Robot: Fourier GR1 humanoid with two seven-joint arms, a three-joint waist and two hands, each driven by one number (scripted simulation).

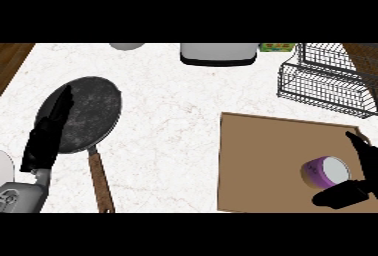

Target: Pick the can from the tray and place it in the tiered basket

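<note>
A purple can (325, 171) with a pale lid stands upright on the brown tray (266, 165), near the tray's right edge. My right hand (344, 196) comes in at the lower right. Its fingers (361, 152) run up just right of the can and its thumb lies just below it, so the hand is open with the can in the gap. The black wire tiered basket (325, 77) stands at the far right, beyond the tray. At the left, my left hand (48, 135) is open, its straight fingers over the pan's left rim.
A dark frying pan (88, 112) with a wooden handle (100, 182) lies at the left. A white appliance (218, 53), a pale bowl (127, 46) and a green box (277, 47) line the far edge. Something white (4, 170) shows at the left edge.
</note>
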